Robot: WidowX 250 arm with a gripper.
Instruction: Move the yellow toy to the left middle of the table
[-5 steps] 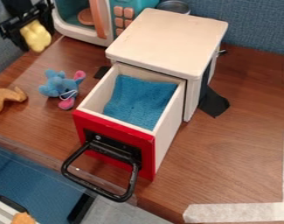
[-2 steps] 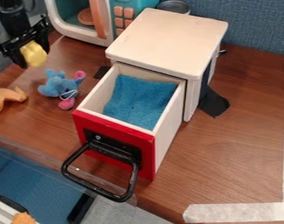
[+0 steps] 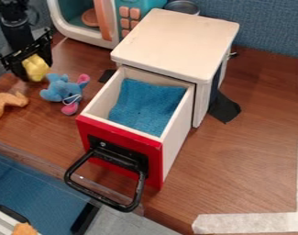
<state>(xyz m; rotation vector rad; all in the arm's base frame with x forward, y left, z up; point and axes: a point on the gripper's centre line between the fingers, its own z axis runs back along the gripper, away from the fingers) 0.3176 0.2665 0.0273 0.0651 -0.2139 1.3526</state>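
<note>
At the upper left of the camera view, the black gripper (image 3: 33, 69) hangs over the table's left part, shut on the yellow toy (image 3: 36, 68). The toy sits between the fingers, just up and left of the blue plush and close to it. Whether its underside touches the wooden table (image 3: 237, 160) I cannot tell.
A blue plush with pink ears (image 3: 63, 92) and an orange-brown toy (image 3: 8, 103) lie at the left. The white drawer box (image 3: 179, 41) stands mid-table, its red-fronted drawer (image 3: 120, 144) pulled out with a blue cloth inside. Behind is a toy microwave (image 3: 84, 27).
The gripper has come down toward the table with the yellow toy held in it, closer to the blue plush. The drawer and the other toys have stayed put.
</note>
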